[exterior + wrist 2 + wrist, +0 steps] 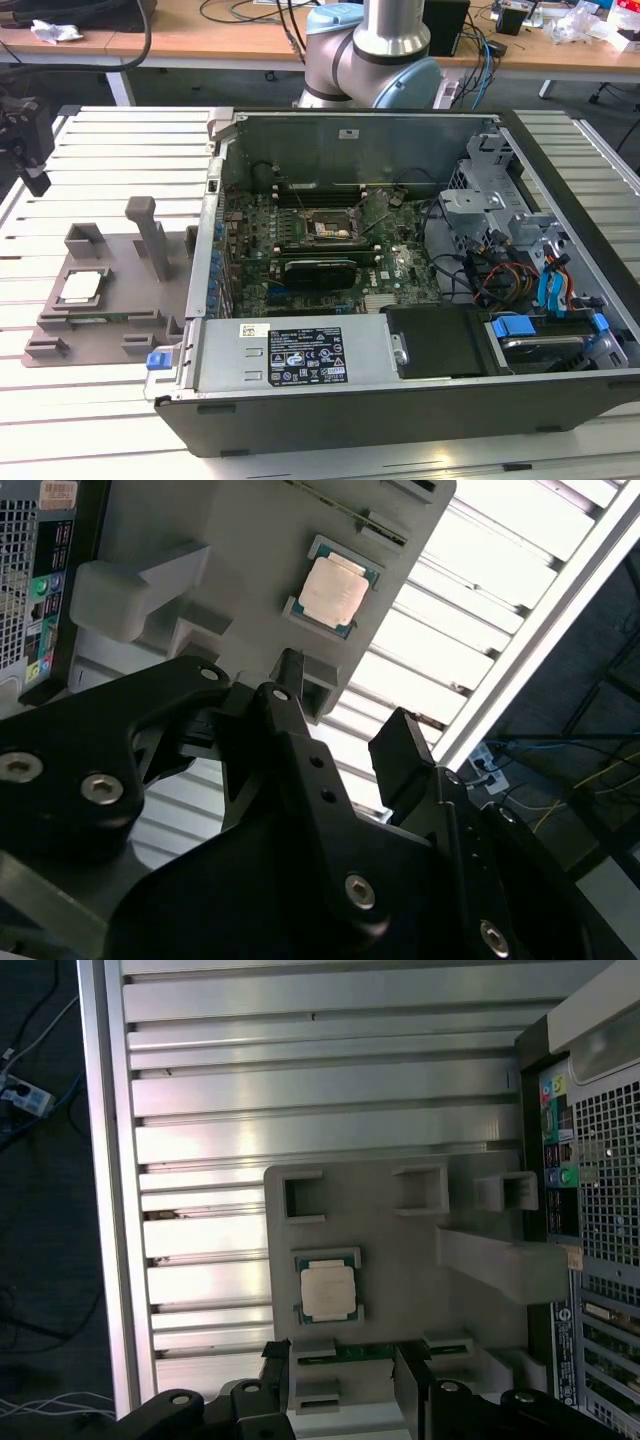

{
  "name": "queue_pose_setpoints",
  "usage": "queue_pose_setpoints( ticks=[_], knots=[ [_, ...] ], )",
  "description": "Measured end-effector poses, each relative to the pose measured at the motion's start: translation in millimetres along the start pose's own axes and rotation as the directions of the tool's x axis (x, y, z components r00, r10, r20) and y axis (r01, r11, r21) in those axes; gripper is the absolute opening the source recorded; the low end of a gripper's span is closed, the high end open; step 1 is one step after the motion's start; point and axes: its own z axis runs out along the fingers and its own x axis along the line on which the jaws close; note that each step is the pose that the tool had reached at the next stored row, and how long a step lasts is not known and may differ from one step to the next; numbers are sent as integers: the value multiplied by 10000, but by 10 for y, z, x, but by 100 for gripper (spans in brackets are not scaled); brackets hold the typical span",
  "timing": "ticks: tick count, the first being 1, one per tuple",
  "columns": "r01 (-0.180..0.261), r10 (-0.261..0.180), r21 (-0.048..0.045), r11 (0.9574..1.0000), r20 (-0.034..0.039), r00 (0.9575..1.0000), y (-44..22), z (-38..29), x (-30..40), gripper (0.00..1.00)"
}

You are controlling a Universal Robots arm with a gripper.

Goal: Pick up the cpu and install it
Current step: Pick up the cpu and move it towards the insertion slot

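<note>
My bench (110,150) is a table of pale metal slats, framed by a plain rail along its edge. Two things lie directly on it. The grey plastic holder block (110,300) sits flat near the edge on the exterior view's left. Just beside it the computer case (400,400) lies on its side, open upward, covering the middle and reaching toward the opposite edge.

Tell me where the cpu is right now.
The cpu lies flat on the grey holder block, at the exterior view's left, beside the open computer case.
</note>
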Motion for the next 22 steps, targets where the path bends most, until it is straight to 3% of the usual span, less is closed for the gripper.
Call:
queue_pose_setpoints(
  ticks=[22],
  knots=[
    [0,0,0,10000,1,10000,3,132,4,55]
  ],
)
